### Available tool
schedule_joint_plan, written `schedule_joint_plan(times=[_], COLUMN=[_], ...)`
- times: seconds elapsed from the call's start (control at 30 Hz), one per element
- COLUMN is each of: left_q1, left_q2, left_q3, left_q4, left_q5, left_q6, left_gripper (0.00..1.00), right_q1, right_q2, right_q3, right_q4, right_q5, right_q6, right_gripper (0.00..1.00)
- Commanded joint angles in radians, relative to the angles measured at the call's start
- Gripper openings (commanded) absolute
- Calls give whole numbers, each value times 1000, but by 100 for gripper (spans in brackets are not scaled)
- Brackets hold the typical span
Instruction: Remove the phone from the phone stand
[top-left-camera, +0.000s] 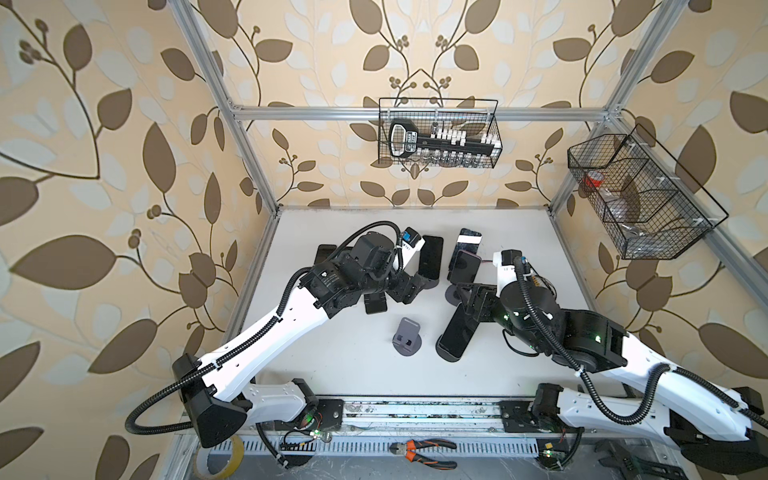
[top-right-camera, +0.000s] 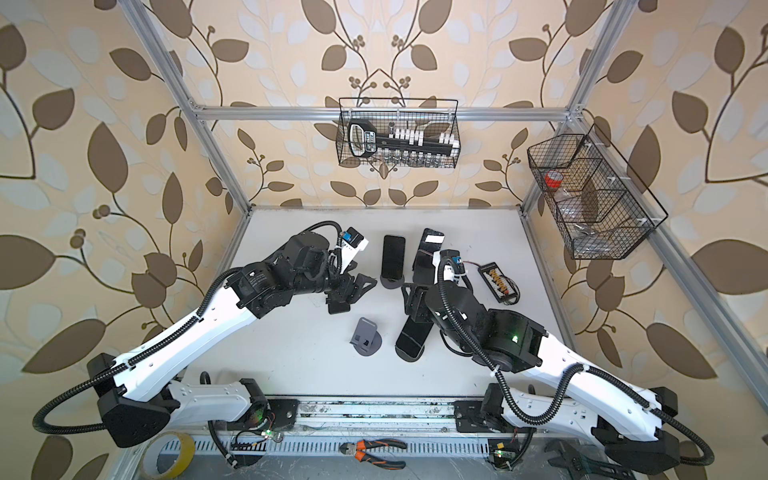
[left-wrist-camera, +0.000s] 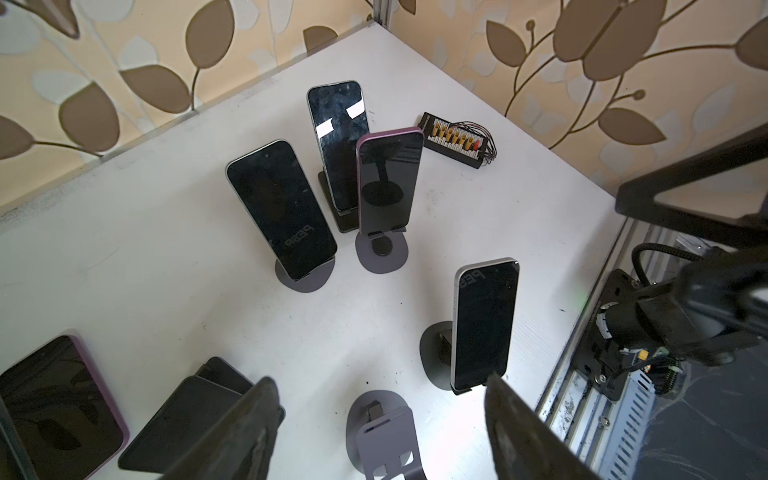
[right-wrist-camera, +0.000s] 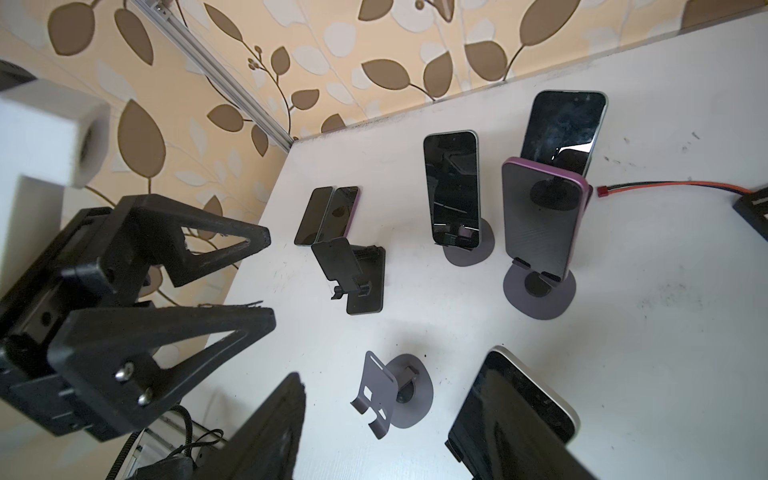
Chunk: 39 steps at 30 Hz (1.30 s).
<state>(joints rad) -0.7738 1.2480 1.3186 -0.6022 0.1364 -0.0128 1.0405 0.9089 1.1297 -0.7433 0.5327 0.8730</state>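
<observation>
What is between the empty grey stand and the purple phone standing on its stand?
Nothing. Just bare white table lies between the empty grey stand and the purple phone, as the right wrist view shows.

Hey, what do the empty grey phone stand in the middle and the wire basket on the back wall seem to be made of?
Empty grey phone stand: probably thin sheet metal with a matte grey coating, judging by its crisp bends and punched slots; moulded plastic is possible. Wire basket: black-coated metal wire, shown by its thin rigid grid.
</observation>
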Motion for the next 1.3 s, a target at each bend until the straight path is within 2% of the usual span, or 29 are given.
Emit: schedule_joint_plan(times=[0.0,0.37,0.87,1.27], left_q1=[-13,-73,-161,-218], left_q2=[5,33,78,84], left_q3=[9,6,1,-64], left_q4=[38,76,87,96], left_q5=[36,27,-4,-28], left_q6=[-23,-54,-93,-113], left_gripper=[78,78,78,78], right_q1=[3,2,-3,-4], right_q2=[-21,-30,-70,-78], right_q3=[-28,-37,-91,-129], right_q4=[-81,-185,-186,-201], right_q5=[26,-20,27,-26], right_q6=[32,40,119,106], right_gripper=[69,69,70,70])
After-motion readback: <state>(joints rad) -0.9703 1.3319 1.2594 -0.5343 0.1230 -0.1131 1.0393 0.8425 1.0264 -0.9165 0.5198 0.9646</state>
